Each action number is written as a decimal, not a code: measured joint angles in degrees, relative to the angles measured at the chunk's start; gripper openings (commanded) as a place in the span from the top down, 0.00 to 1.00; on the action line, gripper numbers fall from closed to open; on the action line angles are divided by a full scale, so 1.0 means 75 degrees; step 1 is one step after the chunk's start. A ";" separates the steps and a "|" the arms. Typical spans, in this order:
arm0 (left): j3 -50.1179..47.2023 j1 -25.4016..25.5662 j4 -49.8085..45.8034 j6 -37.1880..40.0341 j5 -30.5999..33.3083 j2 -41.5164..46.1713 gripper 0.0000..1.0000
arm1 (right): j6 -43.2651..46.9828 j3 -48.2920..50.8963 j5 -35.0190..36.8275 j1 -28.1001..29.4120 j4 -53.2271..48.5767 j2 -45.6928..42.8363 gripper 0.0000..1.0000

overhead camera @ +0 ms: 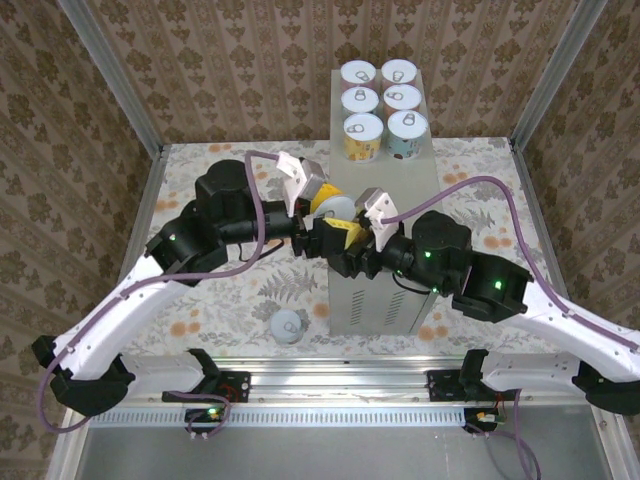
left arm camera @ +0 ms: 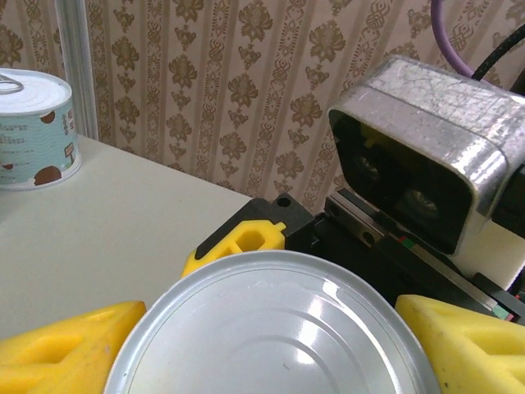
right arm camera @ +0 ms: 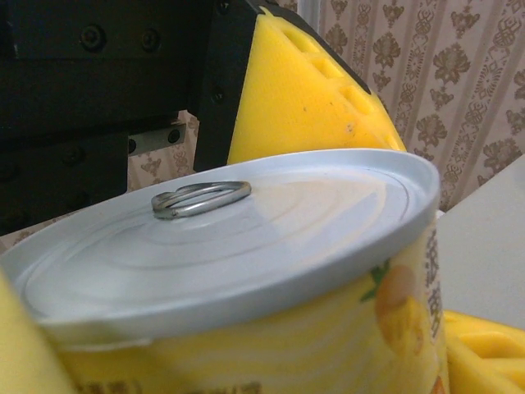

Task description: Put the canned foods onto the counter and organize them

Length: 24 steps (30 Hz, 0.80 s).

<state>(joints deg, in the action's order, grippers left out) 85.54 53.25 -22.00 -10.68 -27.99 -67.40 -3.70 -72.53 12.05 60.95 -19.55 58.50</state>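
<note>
I can read nothing for certain. The teal tin (left arm camera: 34, 131) at my ten o'clock bears blurred dark lettering; the yellow tin (right arm camera: 328, 328) shows cut-off characters at four o'clock.

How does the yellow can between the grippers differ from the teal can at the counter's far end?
Label: the yellow can shows fruit on yellow; the teal can has brown blobs on teal. State: the left gripper and the right gripper both clamp the yellow can; the teal can stands free. Place: the yellow can is midway along the counter, the teal can in the far group. Both have silvery lids.
</note>
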 measured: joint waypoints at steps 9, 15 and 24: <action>0.0006 0.0195 0.0254 0.0108 0.0484 -0.0286 0.39 | 0.0032 0.0321 0.0414 0.0003 0.0000 -0.0458 0.02; 0.0522 0.0198 -0.0029 0.0437 0.1239 -0.0883 0.38 | 0.0032 0.0382 0.1040 0.0009 -0.0420 -0.1096 0.00; 0.1571 0.0609 -0.0839 0.1209 0.2384 -0.1827 0.36 | 0.0029 0.0452 0.2238 0.0009 -0.1207 -0.2527 0.00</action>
<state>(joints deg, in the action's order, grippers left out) 97.32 57.82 -28.29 -1.61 -10.11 -81.10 -3.49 -69.14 28.84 61.01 -28.60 39.55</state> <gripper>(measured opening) 0.744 0.999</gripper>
